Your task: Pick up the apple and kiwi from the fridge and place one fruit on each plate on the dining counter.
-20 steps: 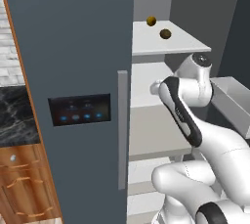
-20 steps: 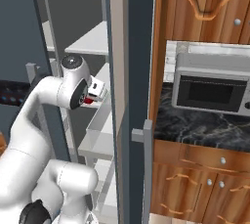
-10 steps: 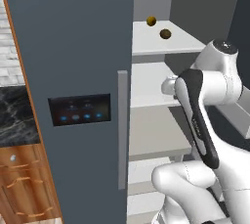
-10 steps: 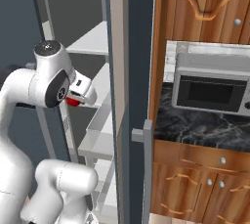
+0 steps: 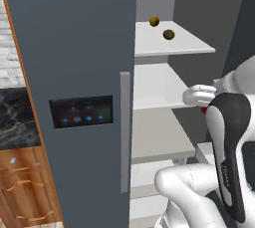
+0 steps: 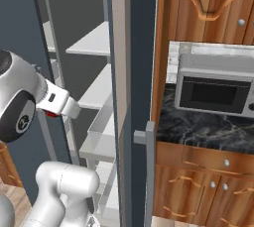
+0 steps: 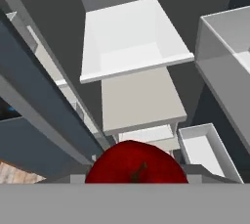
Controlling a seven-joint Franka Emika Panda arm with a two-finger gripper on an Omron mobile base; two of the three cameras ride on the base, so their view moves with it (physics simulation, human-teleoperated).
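The arm has swung back out of the fridge [image 5: 89, 48], carrying the apple [image 7: 136, 163] clamped in the closed pincer [image 6: 52, 113]. The kiwi [image 5: 169, 34] remains on the far upper shelf [image 5: 169, 45] (beside another small fruit [image 5: 154, 21]); plate delivery presumably follows.

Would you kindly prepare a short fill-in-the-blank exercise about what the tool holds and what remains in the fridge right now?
1. The tool is shut on the ____.
2. Two small fruits lie on the ____ shelf of those seen in the open fridge.
3. In the right base view, the oven on the black marble counter is a ____.
4. The panel on the fridge door shows ____ lights.

Missing words: apple; top; microwave; blue
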